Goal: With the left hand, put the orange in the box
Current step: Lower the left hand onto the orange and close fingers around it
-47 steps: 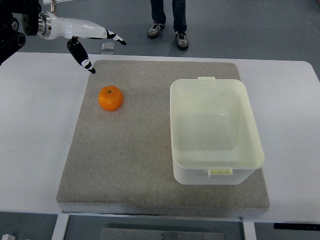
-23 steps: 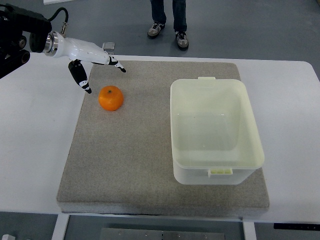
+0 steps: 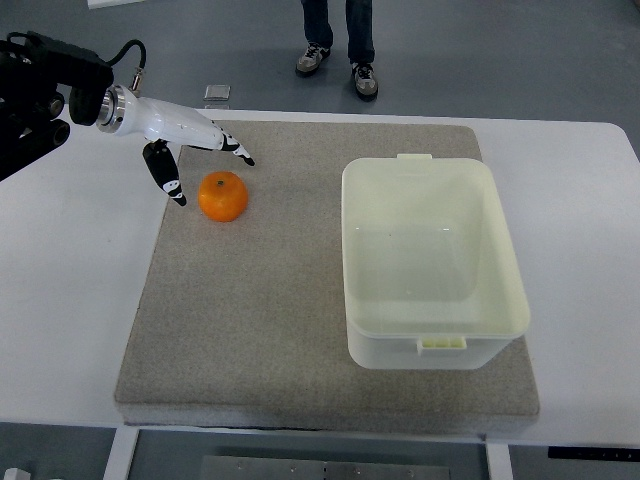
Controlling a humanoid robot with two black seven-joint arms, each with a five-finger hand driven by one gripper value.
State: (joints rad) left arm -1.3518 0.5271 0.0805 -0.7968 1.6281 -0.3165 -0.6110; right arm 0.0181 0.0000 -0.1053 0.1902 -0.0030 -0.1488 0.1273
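An orange [image 3: 222,196] lies on the grey mat [image 3: 300,330], at its far left. My left hand [image 3: 205,165] hovers just over and behind the orange, fingers spread and empty: the thumb [image 3: 166,178] points down at the orange's left, the other fingers [image 3: 232,148] reach over its top. A pale yellow open box [image 3: 432,262] stands empty on the right half of the mat. The right arm is not in view.
The mat lies on a white table [image 3: 70,300]. A person's legs and shoes [image 3: 338,55] stand on the floor behind the table. A small grey object [image 3: 217,92] lies on the floor at the table's far edge.
My left hand has come down and nearer, from behind the mat's far left corner to just above the orange. The orange and the box have not moved.
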